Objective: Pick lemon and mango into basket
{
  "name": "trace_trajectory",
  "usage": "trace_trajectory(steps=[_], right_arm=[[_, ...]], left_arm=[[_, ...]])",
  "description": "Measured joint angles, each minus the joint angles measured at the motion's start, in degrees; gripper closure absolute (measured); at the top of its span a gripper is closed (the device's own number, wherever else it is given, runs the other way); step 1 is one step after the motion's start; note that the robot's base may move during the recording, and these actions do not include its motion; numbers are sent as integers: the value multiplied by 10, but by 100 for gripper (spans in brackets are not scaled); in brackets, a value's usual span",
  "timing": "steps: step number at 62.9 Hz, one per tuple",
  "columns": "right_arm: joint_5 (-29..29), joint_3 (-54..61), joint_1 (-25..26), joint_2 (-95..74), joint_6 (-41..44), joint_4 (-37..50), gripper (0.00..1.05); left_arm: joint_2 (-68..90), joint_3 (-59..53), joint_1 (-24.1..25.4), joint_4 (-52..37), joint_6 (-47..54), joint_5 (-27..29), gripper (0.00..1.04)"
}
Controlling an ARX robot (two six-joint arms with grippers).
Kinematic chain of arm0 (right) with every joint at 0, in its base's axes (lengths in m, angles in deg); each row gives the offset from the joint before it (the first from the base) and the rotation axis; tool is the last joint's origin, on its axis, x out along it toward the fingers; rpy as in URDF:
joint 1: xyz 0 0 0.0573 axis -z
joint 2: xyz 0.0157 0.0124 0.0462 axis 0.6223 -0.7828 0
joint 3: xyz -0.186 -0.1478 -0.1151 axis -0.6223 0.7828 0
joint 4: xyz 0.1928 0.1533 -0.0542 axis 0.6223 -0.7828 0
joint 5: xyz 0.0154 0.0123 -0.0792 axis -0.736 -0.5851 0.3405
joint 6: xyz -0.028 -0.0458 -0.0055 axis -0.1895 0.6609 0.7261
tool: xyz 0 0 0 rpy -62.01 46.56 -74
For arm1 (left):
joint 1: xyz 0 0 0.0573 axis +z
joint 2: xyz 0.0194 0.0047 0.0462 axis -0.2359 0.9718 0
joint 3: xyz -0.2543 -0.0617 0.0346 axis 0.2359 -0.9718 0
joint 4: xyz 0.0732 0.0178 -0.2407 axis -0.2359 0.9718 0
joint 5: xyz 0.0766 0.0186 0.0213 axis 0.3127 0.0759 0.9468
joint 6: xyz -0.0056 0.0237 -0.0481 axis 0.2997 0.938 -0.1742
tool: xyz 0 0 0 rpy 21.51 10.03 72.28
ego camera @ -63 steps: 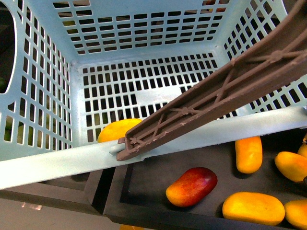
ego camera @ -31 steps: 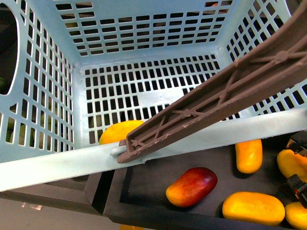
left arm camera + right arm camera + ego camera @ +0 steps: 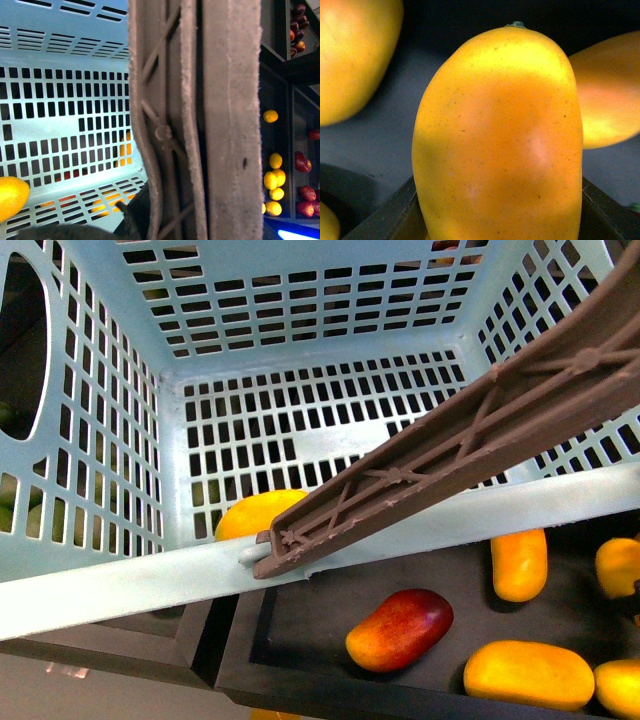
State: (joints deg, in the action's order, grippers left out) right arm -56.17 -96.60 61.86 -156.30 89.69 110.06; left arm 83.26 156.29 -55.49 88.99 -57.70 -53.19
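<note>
Right wrist view: mango [image 3: 497,140] fills the frame, seated in the right tool [image 3: 497,220], evidently clamped. Front view: it has shifted since half a second ago, so the lift is judged started. The basket [image 3: 120,585] lies to the tool's left; transfer pending.

Lemon [image 3: 255,512] in basket [image 3: 100,580], by near wall; handle [image 3: 450,455] slants over it. Tray [image 3: 320,590] below near rim: red fruit [image 3: 400,628] left of mangoes [image 3: 528,674].
</note>
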Motion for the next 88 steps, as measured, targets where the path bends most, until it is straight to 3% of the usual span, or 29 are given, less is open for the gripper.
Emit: trace_trajectory(steps=[21, 31, 40, 48, 62, 74, 80, 88], right_arm=[[-91, 144, 63, 329, -152, 10, 43], [-87, 159, 70, 490, -235, -33, 43], [-57, 150, 39, 634, -299, -89, 43], [21, 109, -77, 731, -354, -134, 43], [156, 54, -274, 675, -371, -133, 43], [247, 17, -409, 585, -386, -127, 43], [279, 0, -448, 546, -399, -143, 43], [316, -2, -457, 532, -418, -148, 17]], left_arm=[[0, 0, 0, 0, 0, 0, 91], [0, 0, 0, 0, 0, 0, 91], [0, 0, 0, 0, 0, 0, 91], [0, 0, 0, 0, 0, 0, 91], [0, 0, 0, 0, 0, 0, 91], [0, 0, 0, 0, 0, 0, 91], [0, 0, 0, 0, 0, 0, 91], [0, 0, 0, 0, 0, 0, 91]])
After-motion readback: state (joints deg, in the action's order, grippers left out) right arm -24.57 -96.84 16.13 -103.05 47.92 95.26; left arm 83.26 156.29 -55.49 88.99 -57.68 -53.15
